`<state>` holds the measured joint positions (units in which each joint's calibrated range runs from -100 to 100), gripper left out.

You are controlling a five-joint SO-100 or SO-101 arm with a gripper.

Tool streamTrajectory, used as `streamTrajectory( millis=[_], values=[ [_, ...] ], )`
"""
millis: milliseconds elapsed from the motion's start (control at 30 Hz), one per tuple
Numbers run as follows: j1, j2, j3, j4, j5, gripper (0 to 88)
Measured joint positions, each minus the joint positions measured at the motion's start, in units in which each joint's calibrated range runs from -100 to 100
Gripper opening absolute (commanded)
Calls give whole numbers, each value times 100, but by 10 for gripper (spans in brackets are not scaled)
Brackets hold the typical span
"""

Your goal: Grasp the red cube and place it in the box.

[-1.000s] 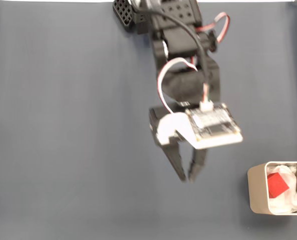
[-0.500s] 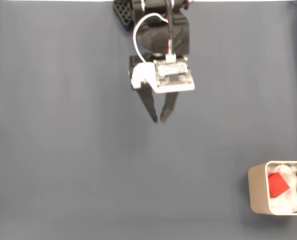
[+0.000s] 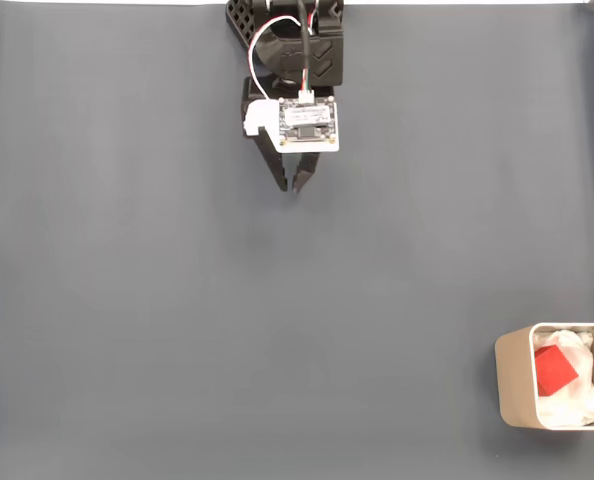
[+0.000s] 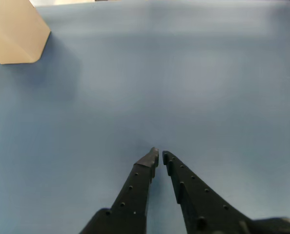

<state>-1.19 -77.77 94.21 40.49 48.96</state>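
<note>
Lying inside the box (image 3: pixel 512 385) at the lower right edge of the fixed view: the red cube (image 3: pixel 554 371), small, bright and matte, tilted cornerwise on crumpled white padding (image 3: pixel 577 396). Showing thin beige walls and rounded corners, with the far side cut off by the frame. Hanging well apart near the top centre over the grey-blue bench (image 3: pixel 177 300): the black claw (image 3: pixel 291 186), empty, tips nearly closed in the wrist view (image 4: pixel 159 157).
</note>
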Motion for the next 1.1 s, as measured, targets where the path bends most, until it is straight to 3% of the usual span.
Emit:
streamTrajectory(
  millis=[167, 667, 1100],
  values=[
    [15, -729, 443, 247, 10, 0],
    [-37, -2154, 479, 2912, -142, 0],
    [-30, -2223, 479, 3381, -132, 2]
  ],
)
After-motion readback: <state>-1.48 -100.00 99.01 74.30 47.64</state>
